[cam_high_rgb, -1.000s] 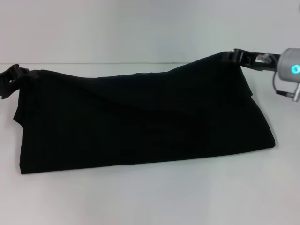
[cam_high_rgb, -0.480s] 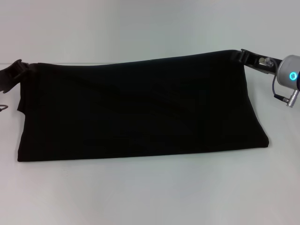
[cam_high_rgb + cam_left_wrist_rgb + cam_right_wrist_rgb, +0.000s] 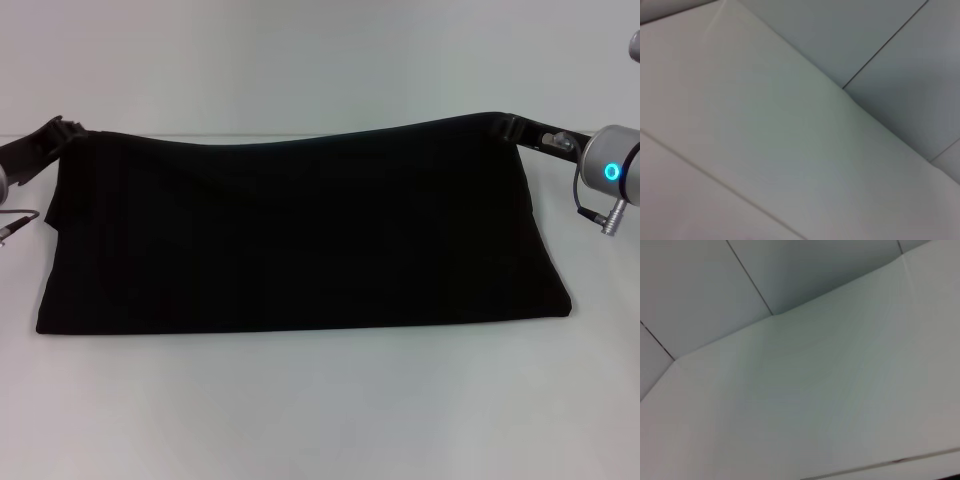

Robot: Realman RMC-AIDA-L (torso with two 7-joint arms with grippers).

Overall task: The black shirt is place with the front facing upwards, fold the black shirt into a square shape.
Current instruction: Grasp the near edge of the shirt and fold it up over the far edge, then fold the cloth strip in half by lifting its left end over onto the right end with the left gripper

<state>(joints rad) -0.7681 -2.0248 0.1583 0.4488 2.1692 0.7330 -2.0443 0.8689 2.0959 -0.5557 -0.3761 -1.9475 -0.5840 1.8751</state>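
Black shirt (image 3: 300, 235) stretched between left end effector (image 3: 62, 132) and right end effector (image 3: 505, 124), both clamping corners

The left gripper (image 3: 68, 130) sits at the upper left corner of the shirt (image 3: 300, 235), clamped on the cloth edge; its arm extends outward to the left and slightly downward. The right gripper (image 3: 507, 124) sits at the upper right corner of the shirt, clamped on that edge and held higher than the left. The right wrist (image 3: 610, 170), bearing a lit blue ring, lies outward and slightly below its gripper.
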